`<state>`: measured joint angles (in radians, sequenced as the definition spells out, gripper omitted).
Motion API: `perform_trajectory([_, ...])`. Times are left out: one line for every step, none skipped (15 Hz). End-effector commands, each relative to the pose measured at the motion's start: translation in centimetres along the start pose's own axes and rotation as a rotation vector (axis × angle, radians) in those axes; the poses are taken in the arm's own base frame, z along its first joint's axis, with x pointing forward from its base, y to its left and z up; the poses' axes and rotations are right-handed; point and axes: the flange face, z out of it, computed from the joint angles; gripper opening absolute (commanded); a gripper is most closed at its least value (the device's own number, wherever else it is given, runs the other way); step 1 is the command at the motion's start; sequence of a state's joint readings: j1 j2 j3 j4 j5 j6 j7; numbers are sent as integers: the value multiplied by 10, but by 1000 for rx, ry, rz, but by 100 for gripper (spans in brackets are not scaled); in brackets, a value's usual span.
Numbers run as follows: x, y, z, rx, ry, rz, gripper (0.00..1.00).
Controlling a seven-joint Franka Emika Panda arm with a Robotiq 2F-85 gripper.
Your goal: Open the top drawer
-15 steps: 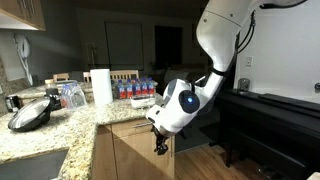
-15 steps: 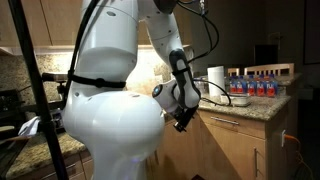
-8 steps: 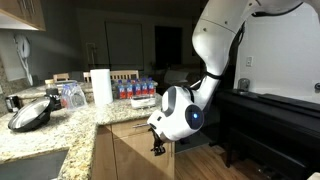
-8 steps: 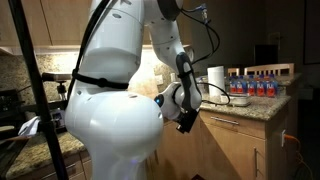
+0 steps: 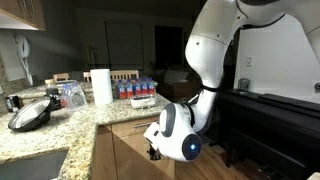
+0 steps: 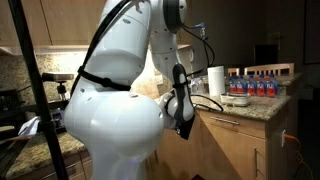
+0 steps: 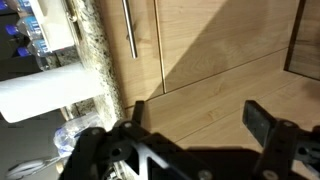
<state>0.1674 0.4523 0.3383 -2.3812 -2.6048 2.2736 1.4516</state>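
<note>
The top drawer (image 7: 145,45) is a narrow light-wood front just under the granite counter edge, closed, with a slim silver bar handle (image 7: 128,28). The wrist view is turned sideways, so the counter lies at the left. My gripper (image 7: 200,118) is open and empty, its two black fingers spread in front of a light-wood panel, apart from the handle. In both exterior views the gripper (image 5: 154,152) (image 6: 184,128) hangs low in front of the cabinet face below the counter. The drawer front also shows in an exterior view (image 6: 238,124).
The granite countertop (image 5: 70,125) carries a paper towel roll (image 5: 100,86), water bottles (image 5: 135,89), glassware (image 5: 72,95) and a pan (image 5: 30,113). A taller cabinet door (image 7: 230,40) lies beside the drawer. A dark piano-like cabinet (image 5: 275,125) stands opposite. The robot's white body (image 6: 110,110) blocks much of one view.
The arm has swung down and closer to the cabinet face. The gripper has stayed below the counter edge. The fingers stay open and hold nothing.
</note>
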Motion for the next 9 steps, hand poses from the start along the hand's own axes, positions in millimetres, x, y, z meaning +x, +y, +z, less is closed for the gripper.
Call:
perform_trajectory([-8, 0, 7, -21, -21, 2, 100])
perform_trajectory([-16, 1, 14, -33, -42, 7, 100])
perform_trajectory([-22, 2, 20, -36, -56, 11, 100])
perform_trajectory([-25, 3, 23, -38, -62, 15, 100])
perform_trajectory([-17, 0, 23, -53, -49, 9, 100])
perform_trajectory([-13, -5, 24, -59, -43, 14, 100])
perform_trajectory([-4, -13, 29, -75, -32, 0, 100])
perform_trajectory([2, -18, 31, -94, -26, -16, 100])
perform_trajectory([6, -26, 36, -123, -24, -35, 100])
